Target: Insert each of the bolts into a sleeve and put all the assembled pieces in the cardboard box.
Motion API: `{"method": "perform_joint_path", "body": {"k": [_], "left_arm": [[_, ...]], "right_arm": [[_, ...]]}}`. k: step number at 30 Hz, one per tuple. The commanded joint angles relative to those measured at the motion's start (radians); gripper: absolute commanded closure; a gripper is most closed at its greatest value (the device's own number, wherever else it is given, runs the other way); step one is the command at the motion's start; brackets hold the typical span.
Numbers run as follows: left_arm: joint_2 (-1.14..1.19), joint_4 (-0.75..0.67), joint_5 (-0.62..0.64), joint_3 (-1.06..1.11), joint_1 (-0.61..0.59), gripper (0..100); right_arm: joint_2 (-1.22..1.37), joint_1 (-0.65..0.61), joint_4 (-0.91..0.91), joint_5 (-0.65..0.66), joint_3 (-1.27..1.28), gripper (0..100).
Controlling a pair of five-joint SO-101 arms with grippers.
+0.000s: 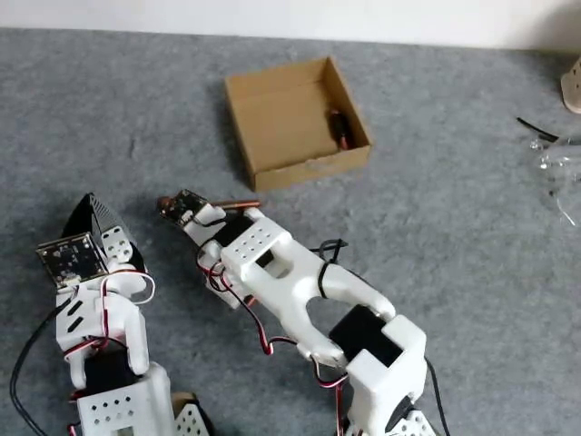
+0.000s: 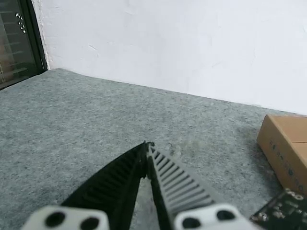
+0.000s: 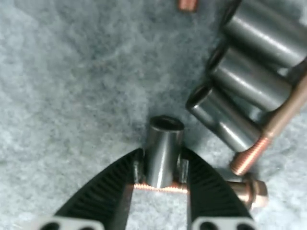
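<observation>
Steel sleeve [image 3: 164,139] is between the right gripper [image 3: 161,158] jaws, low over the grey carpet [image 3: 72,72]. Three more sleeves [image 3: 249,81] and a couple of copper bolts [image 3: 268,132] lie just beside it. Left gripper [image 2: 146,148] has its jaws together, near the cardboard box [image 1: 313,168], which has one dark piece [image 1: 338,127] inside.

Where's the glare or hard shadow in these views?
Right wrist view: bright streaks run along the lying sleeves and the upright sleeve between the right claw's open fingers. High view: soft even light on the grey mat, no hard shadows. Left wrist view: no glare; shut left claw dark against the grey carpet.
</observation>
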Motion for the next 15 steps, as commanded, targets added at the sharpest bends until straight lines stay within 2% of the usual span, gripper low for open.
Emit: {"method": "perform_joint_path", "body": {"k": [1,10,14,15], "left_arm": [[-0.015,-0.017,0.006,0.019,-0.002,99],[-0.015,-0.017,0.006,0.019,-0.002,99],[-0.015,-0.017,0.006,0.019,-0.002,99],[-0.015,-0.017,0.006,0.019,-0.002,99]], "right_arm": [[-0.012,0.018,0.01,-0.006,-0.042,87.8],[-0.01,0.018,0.01,-0.006,-0.041,88.4],[-0.01,0.018,0.01,-0.009,-0.041,99.8],[-0.01,0.018,0.01,-0.011,-0.041,99.1]]}}
